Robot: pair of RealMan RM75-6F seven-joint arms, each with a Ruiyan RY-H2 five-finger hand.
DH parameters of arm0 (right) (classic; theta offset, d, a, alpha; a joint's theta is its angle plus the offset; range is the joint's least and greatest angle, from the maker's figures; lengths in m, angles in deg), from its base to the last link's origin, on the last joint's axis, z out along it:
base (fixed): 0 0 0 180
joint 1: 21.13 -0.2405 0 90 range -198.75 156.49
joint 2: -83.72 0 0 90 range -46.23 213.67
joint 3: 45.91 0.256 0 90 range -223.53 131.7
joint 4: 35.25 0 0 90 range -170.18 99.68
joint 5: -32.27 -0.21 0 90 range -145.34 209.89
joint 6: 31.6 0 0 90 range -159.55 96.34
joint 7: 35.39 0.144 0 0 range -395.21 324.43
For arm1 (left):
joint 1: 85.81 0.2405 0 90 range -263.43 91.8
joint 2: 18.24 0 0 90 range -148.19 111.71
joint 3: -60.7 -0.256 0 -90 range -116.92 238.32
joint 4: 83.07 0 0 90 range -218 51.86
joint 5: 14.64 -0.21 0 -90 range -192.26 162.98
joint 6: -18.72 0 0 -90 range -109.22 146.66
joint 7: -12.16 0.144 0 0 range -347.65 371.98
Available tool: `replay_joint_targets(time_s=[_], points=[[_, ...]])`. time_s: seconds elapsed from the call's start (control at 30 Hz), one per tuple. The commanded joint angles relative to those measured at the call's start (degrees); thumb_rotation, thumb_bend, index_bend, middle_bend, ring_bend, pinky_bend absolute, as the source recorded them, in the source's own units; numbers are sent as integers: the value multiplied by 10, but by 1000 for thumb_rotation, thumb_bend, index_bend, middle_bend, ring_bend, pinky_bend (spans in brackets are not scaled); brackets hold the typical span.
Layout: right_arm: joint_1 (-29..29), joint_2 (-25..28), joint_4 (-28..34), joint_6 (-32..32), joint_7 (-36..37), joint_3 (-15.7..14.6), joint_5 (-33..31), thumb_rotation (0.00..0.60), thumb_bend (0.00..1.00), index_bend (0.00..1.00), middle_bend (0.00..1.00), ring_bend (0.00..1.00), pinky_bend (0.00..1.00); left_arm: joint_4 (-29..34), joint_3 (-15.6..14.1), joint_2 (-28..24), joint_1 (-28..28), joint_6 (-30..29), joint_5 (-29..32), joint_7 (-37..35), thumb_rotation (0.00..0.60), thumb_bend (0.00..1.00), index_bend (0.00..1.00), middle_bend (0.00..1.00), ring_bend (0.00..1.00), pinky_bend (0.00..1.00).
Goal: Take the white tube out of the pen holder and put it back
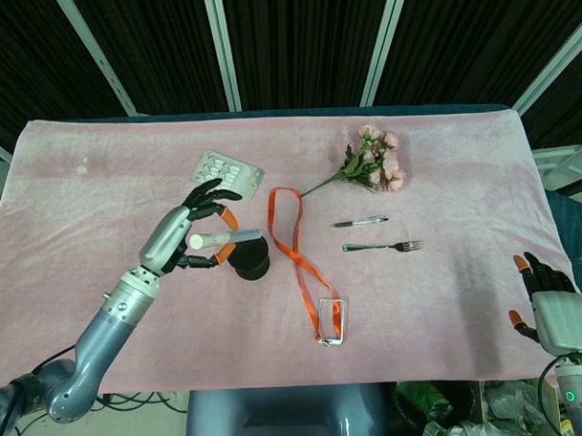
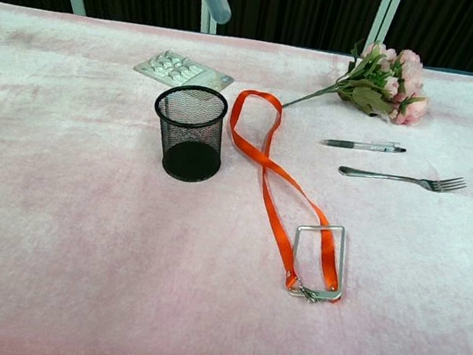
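white tube lies pinched in the left hand, held tilted well above the black mesh pen holder; it looks light, stiff and smooth, likely slippery, so gripping near its middle seems safest; right hand rests apart, fingers spread, holding nothing

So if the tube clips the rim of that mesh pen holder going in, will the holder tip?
Possibly. The pen holder looks like light wire mesh and stands empty on soft cloth. It is fairly squat, so it may slide instead. The left hand holds the white tube above it.
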Motion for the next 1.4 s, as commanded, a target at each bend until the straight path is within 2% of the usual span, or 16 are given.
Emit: replay_joint_targets(time_s=[0.03,0.2,0.27,0.4,0.53,0.67,0.83,0.97,1.17,1.4], points=[[0,1,1,1,0,0,1,600,218,26,54,140,181,29,4,29,-44,5,89,97,600,455,601,207,0,0],[1,1,0,-1,1,-1,-1,600,218,26,54,140,181,8,-13,5,-20,-79,77,186,600,454,602,209,0,0],[0,1,0,-2,0,-1,-1,600,218,26,54,140,182,-4,-18,-1,-10,-93,78,189,600,454,602,208,0,0],[-1,-2,1,-3,-9,-2,0,600,218,26,54,141,182,-24,-9,-12,-2,-62,123,123,600,454,602,207,0,0],[-2,-4,1,-4,-13,-2,-2,600,218,26,54,140,182,-42,-4,-14,-11,-24,138,87,600,454,602,207,0,0],[-3,-6,-3,-7,-12,1,-7,600,218,26,54,140,181,-56,-4,-7,-25,0,137,71,600,454,602,208,0,0],[-2,-6,-6,-6,-8,2,-8,600,218,26,54,140,182,-59,-11,6,-33,0,131,77,600,454,602,209,0,0],[-1,-2,-7,-4,3,2,-6,600,218,26,54,141,182,-53,-32,29,-45,-2,138,114,600,454,602,208,0,0],[0,0,-7,-1,9,3,-4,600,218,26,54,140,182,-62,-42,59,-81,-6,201,200,600,454,601,207,0,0],[0,1,-8,-2,12,3,-5,600,218,26,55,140,182,-76,-49,93,-113,-11,253,260,600,454,599,204,0,0]])
